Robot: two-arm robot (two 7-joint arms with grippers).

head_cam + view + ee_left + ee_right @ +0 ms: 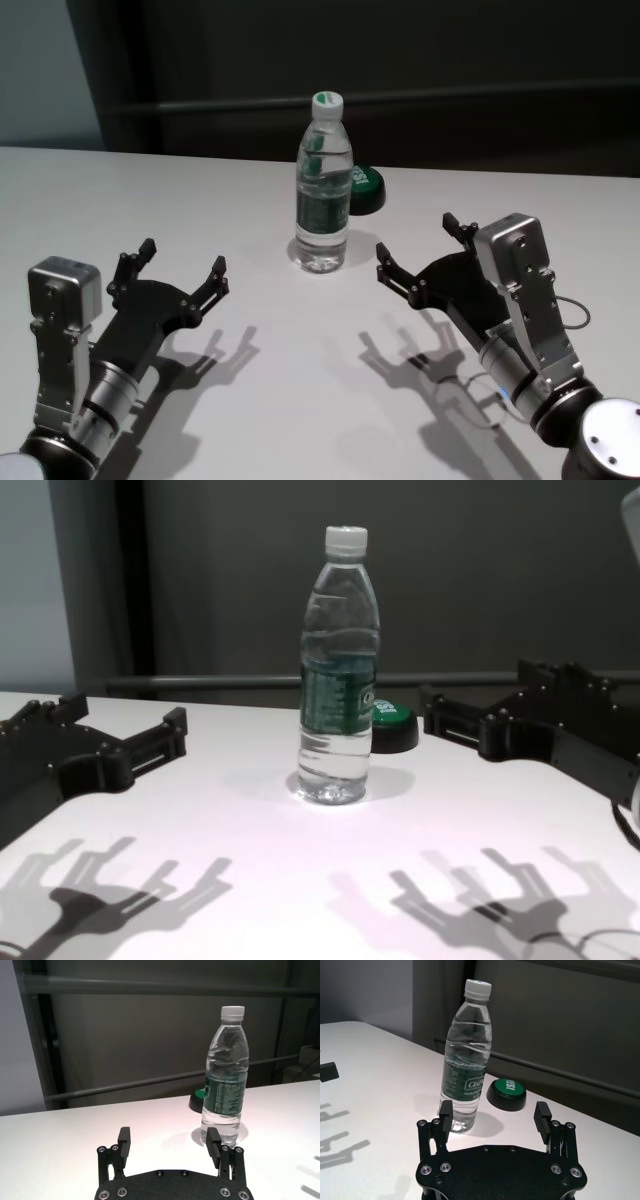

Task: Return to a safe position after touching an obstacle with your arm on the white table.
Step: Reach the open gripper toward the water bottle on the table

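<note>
The tall clear plastic water bottle (323, 185) with white cap and dark green label is seen upright at frame centre on the broad white table (150, 200), between and beyond both grippers, untouched. Left gripper (174, 267) and right gripper (418, 246) are spread wide, holding nothing. The label text is only partly legible, beginning "Ces".

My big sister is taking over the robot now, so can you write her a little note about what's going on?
Left pincer: open, holding nothing, hovering over the broad white table, on the near left of the bottle.
Right pincer: open, holding nothing, on the near right of the bottle.
Tall clear plastic water bottle with white cap and dark green label: upright mid-table, untouched by either pincer.
Low black button with green top: just behind the bottle.
Done: both arms are clear of the bottle.
Left: can't tell whether the arms must pull back more.
</note>
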